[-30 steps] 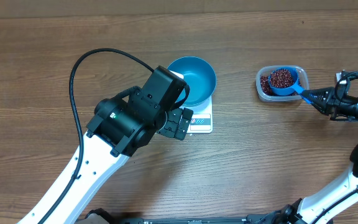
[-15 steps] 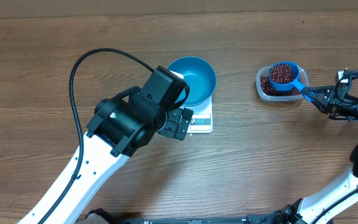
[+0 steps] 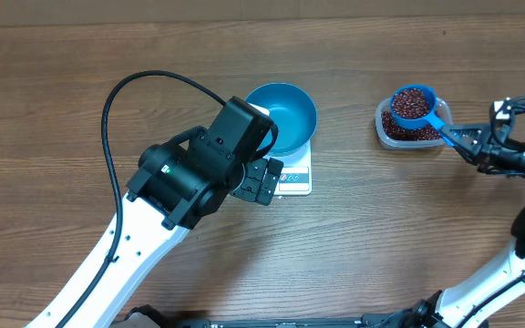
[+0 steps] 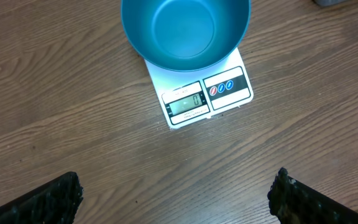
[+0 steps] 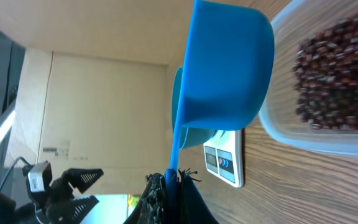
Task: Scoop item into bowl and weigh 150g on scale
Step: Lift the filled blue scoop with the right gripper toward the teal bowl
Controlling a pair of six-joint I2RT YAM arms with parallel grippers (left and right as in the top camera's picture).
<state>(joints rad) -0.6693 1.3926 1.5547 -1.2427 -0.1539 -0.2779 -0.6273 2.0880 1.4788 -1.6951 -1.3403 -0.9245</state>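
Note:
The teal-blue bowl (image 3: pixel 281 117) (image 4: pixel 185 28) stands empty on the white scale (image 3: pixel 296 179) (image 4: pixel 207 97). My left gripper (image 3: pixel 264 180) (image 4: pixel 176 186) hovers open just in front of the scale, with nothing between its fingers. At the right, my right gripper (image 3: pixel 458 138) (image 5: pixel 174 183) is shut on the handle of a bright-blue scoop (image 3: pixel 413 103) (image 5: pixel 229 74). The scoop is heaped with red-brown beans (image 3: pixel 411 100) and hangs over a clear tub (image 3: pixel 383 133) (image 5: pixel 303 140). More beans (image 5: pixel 334 81) lie in the tub. The right wrist view shows the scoop's underside.
The left arm's black body (image 3: pixel 199 169) and its looping cable (image 3: pixel 117 91) cover the table left of the scale. Bare wood lies between the bowl and the tub. The right arm's white link (image 3: pixel 490 282) sits at the lower right.
The right gripper has lifted the full scoop out of the tub and shifted it slightly toward the table's far side. The left arm has not moved.

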